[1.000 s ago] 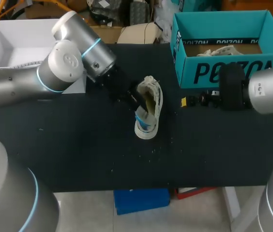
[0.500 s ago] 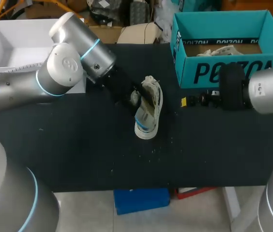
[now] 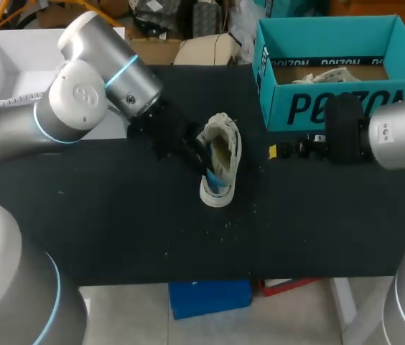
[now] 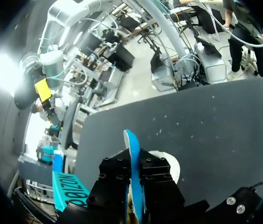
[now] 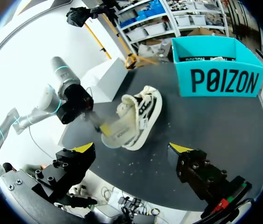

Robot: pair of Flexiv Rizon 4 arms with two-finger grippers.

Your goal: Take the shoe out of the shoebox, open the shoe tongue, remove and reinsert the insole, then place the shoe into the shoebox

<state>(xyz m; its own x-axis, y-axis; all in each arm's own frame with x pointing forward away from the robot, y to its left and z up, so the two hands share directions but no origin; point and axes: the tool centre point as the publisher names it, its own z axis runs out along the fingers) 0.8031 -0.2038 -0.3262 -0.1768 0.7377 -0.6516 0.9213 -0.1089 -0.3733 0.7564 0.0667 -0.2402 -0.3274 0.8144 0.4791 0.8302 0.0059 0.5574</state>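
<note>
From above, the shoe is lying on the tabletop near the shoebox; at the left wrist, the left fingers are clamping the insole, probably light and floppy and best pinched by its edge; at the right wrist, the right fingers are standing wide apart, empty.

A white open box is seen at the upper left, set on the dark counter; pale specks are scattered near the middle.
</note>
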